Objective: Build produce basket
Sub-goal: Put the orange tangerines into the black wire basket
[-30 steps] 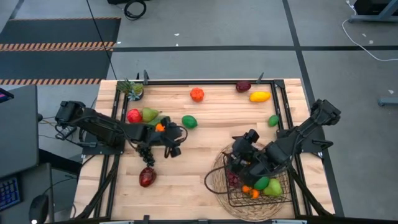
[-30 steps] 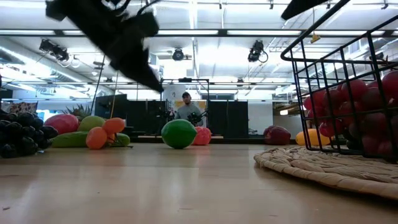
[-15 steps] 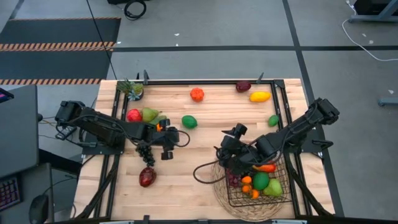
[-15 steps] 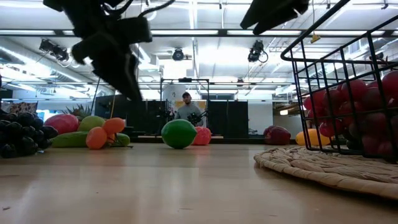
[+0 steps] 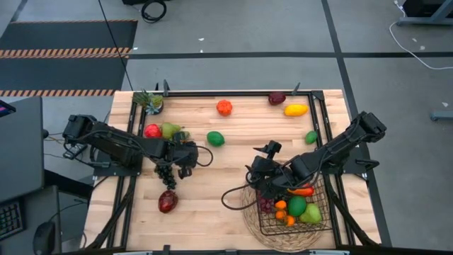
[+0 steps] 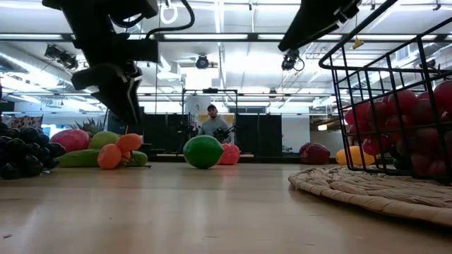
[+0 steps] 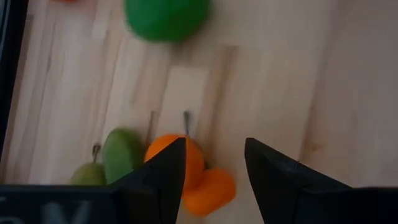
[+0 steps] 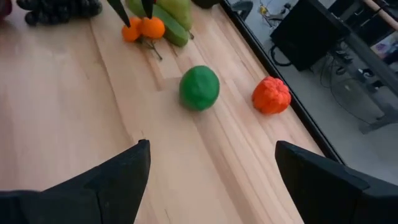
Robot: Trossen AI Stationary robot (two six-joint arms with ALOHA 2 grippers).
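The black wire basket [image 5: 294, 202] stands on a round woven mat [image 5: 249, 212] at the near right. It holds red grapes, a green fruit, small orange fruits and an orange-red piece; its corner shows in the low view [image 6: 395, 92]. My left gripper [image 7: 214, 149] is open, just above a pair of small orange fruits [image 7: 200, 177] beside a green pear [image 5: 170, 129]; it also shows in the high view [image 5: 181, 149]. My right gripper [image 8: 211, 146] is open and empty, above the table at the basket's left edge [image 5: 259, 170]. Dark grapes [image 5: 167, 176] lie near the left gripper.
Loose produce lies on the table: a green lime [image 5: 215, 139], an orange-red fruit [image 5: 224, 108], a dark purple one [image 5: 277, 98], a yellow one [image 5: 296, 110], a small green one [image 5: 311, 137], a red one [image 5: 152, 131] and a dark red one [image 5: 167, 202]. A person stands far behind [image 6: 212, 120].
My right gripper has drawn away from above the basket toward the table's left, and the fruit in the basket shows again. My left gripper has gone toward the table's left edge and down, and now stands over the small orange fruits.
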